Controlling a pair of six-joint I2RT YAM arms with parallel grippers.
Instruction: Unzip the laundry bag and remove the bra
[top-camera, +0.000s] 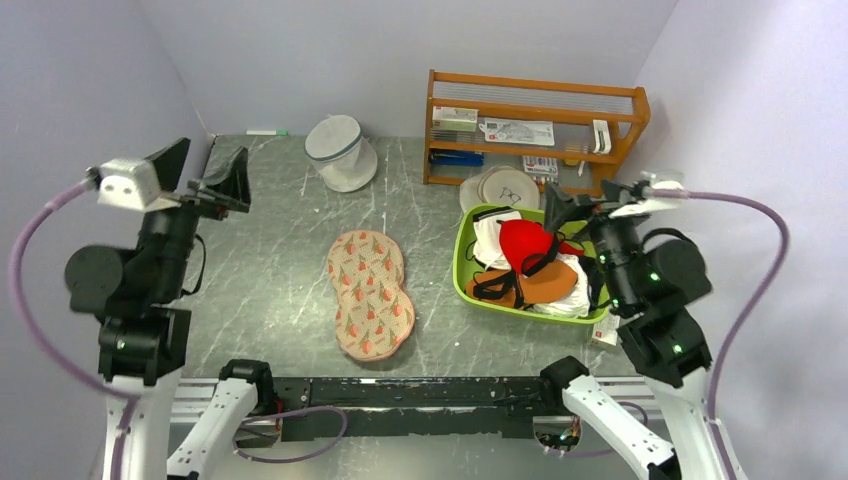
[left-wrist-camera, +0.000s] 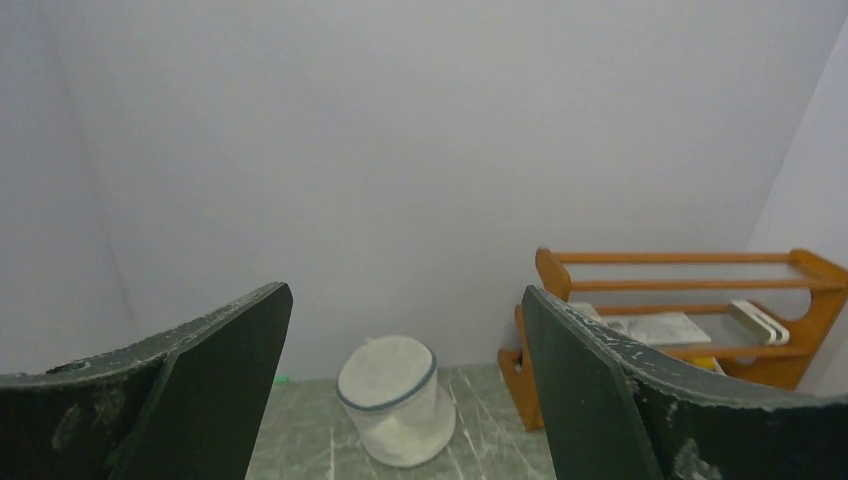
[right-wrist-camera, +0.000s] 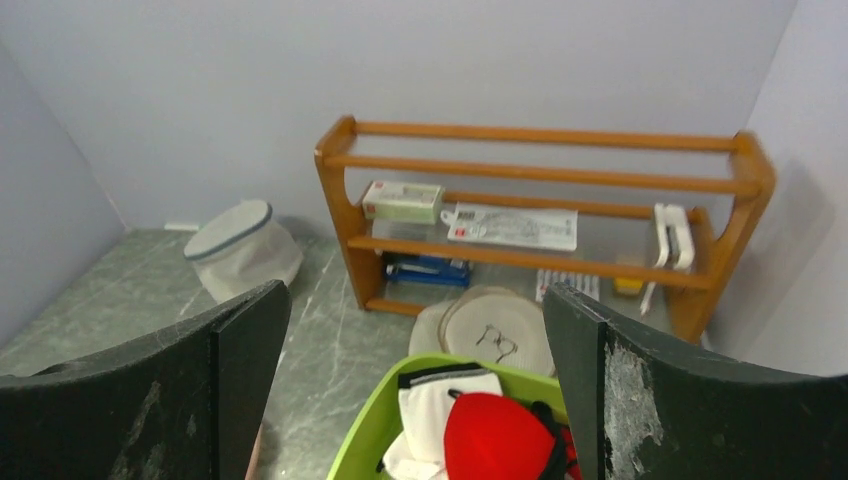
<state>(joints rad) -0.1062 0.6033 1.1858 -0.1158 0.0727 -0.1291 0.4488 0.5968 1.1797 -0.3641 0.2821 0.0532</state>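
The laundry bag (top-camera: 371, 293) lies flat and zipped in the middle of the bench (top-camera: 270, 270), just below the centre of the overhead frame. Its long axis runs from upper left to lower right, close to vertical in the picture. I see no black bra, so I take it to be inside the pouch. I cannot make out where the zip pull sits.

My left fingers (top-camera: 232, 178) hang at the upper left of that view, spread wide and holding nothing. The bag lies down and to the right of them. My right fingers (top-camera: 556, 208) are just as wide apart and empty, above the far rim of the green basket (top-camera: 462, 262), and the bag lies down and to the left.

The left looks slightly nearer, with bare bench between. Both wrist cameras look past the bag toward the white mesh bag (left-wrist-camera: 395, 400) and the wooden rack (right-wrist-camera: 545, 180).
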